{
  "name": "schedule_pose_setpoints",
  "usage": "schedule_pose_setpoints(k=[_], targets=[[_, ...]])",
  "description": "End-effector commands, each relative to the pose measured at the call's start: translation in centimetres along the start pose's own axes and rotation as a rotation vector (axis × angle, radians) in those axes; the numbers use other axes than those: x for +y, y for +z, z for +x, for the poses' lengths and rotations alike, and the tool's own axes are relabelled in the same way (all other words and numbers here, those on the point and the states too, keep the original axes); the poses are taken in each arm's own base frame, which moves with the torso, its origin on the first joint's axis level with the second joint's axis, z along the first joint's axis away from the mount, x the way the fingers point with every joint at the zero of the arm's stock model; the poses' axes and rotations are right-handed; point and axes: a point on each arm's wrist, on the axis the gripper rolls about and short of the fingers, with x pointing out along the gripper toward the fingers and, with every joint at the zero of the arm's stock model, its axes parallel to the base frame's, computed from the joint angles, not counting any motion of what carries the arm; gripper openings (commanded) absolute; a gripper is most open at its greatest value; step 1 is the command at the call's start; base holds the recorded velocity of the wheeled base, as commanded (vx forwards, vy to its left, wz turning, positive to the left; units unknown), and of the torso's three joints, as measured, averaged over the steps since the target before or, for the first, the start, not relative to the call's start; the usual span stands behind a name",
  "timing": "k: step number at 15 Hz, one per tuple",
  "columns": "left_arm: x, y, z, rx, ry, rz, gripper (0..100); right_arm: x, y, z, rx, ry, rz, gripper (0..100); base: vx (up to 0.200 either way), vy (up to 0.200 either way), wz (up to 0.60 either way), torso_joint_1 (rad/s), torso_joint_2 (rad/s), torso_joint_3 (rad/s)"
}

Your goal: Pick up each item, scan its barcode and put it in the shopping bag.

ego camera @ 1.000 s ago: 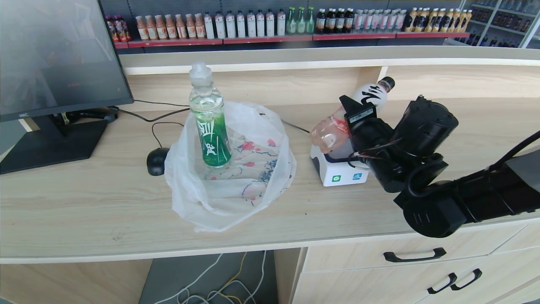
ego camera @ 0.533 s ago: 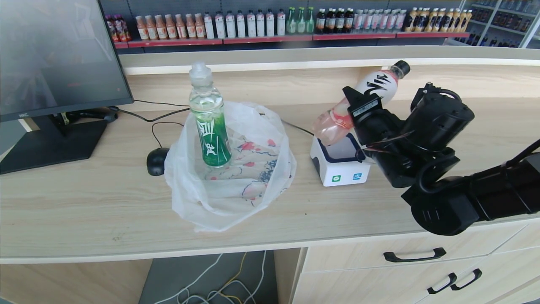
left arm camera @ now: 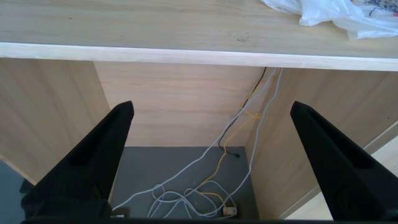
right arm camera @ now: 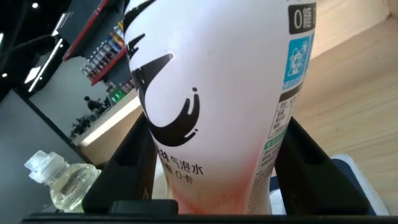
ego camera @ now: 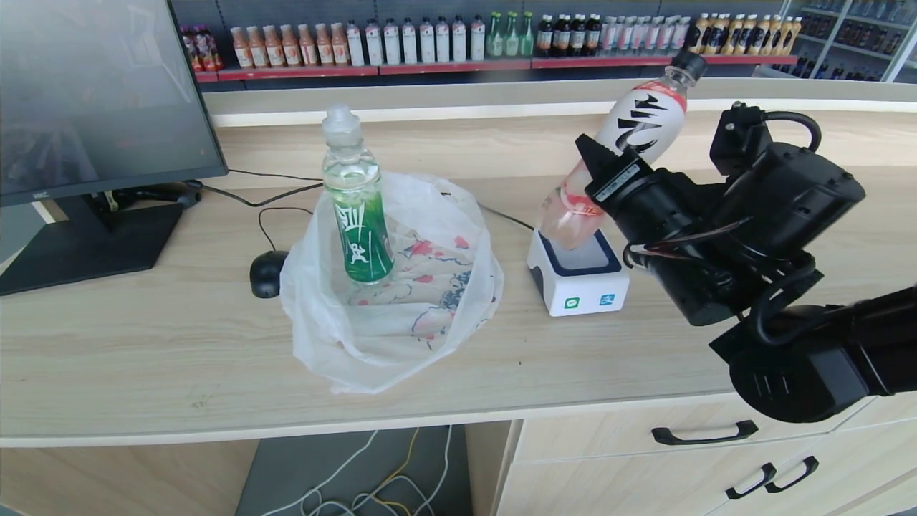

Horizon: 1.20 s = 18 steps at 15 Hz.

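Pink bottle (ego camera: 630, 143) tilted over the scanner (ego camera: 579, 283).
Right jaws clamp its middle; beside it a green bottle (ego camera: 354, 215) stands upright in the shopping bag (ego camera: 401, 337) on the surface (ego camera: 143, 344). Left jaws gape wide below the surface's front edge.

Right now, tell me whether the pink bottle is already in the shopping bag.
No, the right gripper holds the pink bottle tilted over the white scanner, beside the shopping bag.

A light wooden counter (ego camera: 143, 344) with drawers (ego camera: 609, 438) fronts red shelves (ego camera: 458, 69) stocked with bottled drinks.
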Motion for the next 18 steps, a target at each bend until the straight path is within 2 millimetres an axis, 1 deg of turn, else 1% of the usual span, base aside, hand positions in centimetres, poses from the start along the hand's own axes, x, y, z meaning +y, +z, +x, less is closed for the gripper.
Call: schedule_pose_setpoints(k=[1,3,4,6,7,10,11,14,15,17,18], targets=[[0.0,0.0,0.0,0.001,-0.002,0.002,100,1.5,1.4,-0.8,-0.045,0.049,-0.074,0,0.000,0.000,0.00,0.000,0.00,0.000],[0.0,0.0,0.0,-0.001,-0.002,0.000,100,2.7,1.8,-1.4,-0.058,0.082,-0.167,0,0.000,0.000,0.00,0.000,0.00,0.000],[0.0,0.0,0.0,-0.001,-0.001,0.000,100,3.5,2.4,-2.1,-0.071,0.104,-0.254,0,0.000,0.000,0.00,0.000,0.00,0.000],[0.0,0.0,0.0,-0.001,-0.001,0.000,100,4.0,3.4,-2.4,-0.140,0.158,-0.400,0,0.000,0.000,0.00,0.000,0.00,0.000],[0.0,0.0,0.0,-0.001,-0.001,0.000,100,3.8,3.2,-2.8,-0.176,0.206,-0.469,0,0.000,0.000,0.00,0.000,0.00,0.000],[0.0,0.0,0.0,-0.001,-0.001,-0.001,100,2.3,1.4,-4.6,-0.129,0.260,-0.557,0,0.000,0.000,0.00,0.000,0.00,0.000],[0.0,0.0,0.0,-0.001,-0.001,-0.001,100,2.4,1.4,-4.3,-0.140,0.260,-0.555,0,0.000,0.000,0.00,0.000,0.00,0.000],[0.0,0.0,0.0,-0.001,-0.001,-0.001,100,1.9,1.0,-3.9,-0.136,0.245,-0.556,0,0.000,0.000,0.00,0.000,0.00,0.000],[0.0,0.0,0.0,-0.001,-0.001,-0.001,100,1.5,1.1,-3.9,-0.137,0.233,-0.557,0,0.000,0.000,0.00,0.000,0.00,0.000],[0.0,0.0,0.0,-0.001,0.001,-0.003,100,0.2,0.9,-3.1,-0.136,0.198,-0.567,0,0.000,0.000,0.00,0.000,0.00,0.000],[0.0,0.0,0.0,0.001,0.001,-0.003,100,-0.1,1.0,-2.5,-0.146,0.185,-0.570,0,0.000,0.200,0.00,-0.002,0.00,-0.002]])
